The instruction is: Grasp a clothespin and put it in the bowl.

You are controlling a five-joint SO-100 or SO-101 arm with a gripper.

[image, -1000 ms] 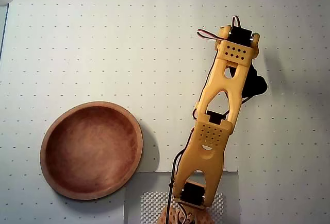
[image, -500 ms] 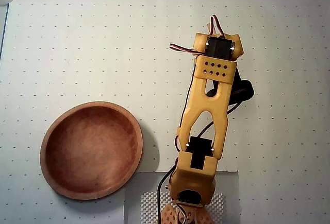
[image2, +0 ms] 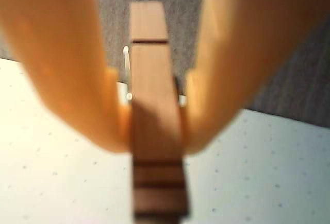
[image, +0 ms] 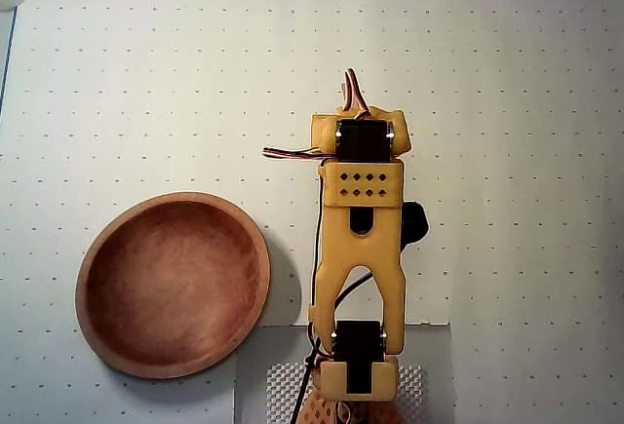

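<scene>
Wrist view: gripper [image2: 156,131] has both yellow fingers [image2: 67,74] pressed against the flanks of the clothespin [image2: 153,105], so it is pinched on the pin; contact sits about mid-length, just at the metal spring [image2: 126,59] visible on the pin's left side. Long axis of the clothespin runs 12 to 6 o'clock in this view, in line with the fingers, with one end sticking out past the fingertips toward 6. Below it: white dotted mat [image2: 56,183] in the near half, grey surface [image2: 294,80] beyond; the pin is lifted clear of the mat. Overhead view: the arm [image: 359,249] lies along the 12–6 line at centre-right; the clothespin and fingertips are hidden under the arm body here. The bowl [image: 90,288] sits at lower left, empty, well apart from the arm, roughly toward 8–9 o'clock from the arm's upper end. Judgement: grasp step looks complete; remaining work is transport toward the bowl, a swing to the overhead view's left, then release over the rim. Risk: pin pivoting in the pinch during the swing.
</scene>
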